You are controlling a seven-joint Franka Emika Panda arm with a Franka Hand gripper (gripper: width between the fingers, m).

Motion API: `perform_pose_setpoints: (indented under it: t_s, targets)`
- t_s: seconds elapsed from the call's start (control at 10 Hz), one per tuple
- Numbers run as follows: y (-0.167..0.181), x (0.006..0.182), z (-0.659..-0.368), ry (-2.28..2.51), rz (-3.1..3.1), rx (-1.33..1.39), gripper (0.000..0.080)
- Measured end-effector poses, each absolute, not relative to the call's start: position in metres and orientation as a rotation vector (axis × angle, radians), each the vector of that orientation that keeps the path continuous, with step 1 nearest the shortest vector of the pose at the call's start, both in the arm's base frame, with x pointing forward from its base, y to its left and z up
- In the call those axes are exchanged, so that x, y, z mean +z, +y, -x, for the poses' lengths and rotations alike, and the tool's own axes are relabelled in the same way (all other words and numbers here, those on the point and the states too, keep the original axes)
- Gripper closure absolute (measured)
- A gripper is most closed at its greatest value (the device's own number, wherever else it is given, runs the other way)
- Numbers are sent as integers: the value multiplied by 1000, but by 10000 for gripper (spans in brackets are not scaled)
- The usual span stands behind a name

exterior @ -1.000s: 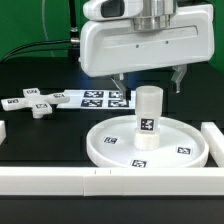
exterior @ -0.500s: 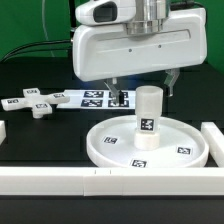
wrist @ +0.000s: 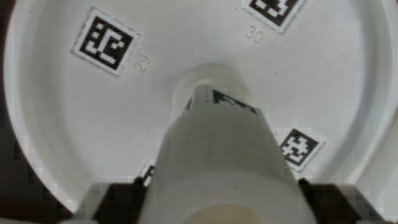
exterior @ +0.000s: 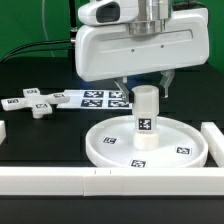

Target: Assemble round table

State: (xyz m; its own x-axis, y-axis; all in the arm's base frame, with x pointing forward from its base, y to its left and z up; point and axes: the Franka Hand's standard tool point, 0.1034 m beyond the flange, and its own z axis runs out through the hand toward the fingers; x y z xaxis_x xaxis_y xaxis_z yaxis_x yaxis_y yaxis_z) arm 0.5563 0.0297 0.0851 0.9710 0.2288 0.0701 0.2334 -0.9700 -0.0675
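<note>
Leg upright at centre of the disc, which lies on the table. Pincer above the disc, fingers apart, one on each side of the leg's top. Cross foot well apart from the disc, toward the exterior view's left.

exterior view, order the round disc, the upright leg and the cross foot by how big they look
1. round disc, clearly the largest.
2 and 3. upright leg and cross foot: too close to rank. The foot spreads wider, the leg stands taller, and the foot lies farther from the camera.
</note>
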Motion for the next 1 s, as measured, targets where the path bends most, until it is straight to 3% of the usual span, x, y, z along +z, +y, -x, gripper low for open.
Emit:
perform_pose_setpoints:
  t_s: [0.2,1.0]
  targets:
    - [30,85,-556,-328,3045,-94,393]
    - [38,83,-555,1117,2780,-13,392]
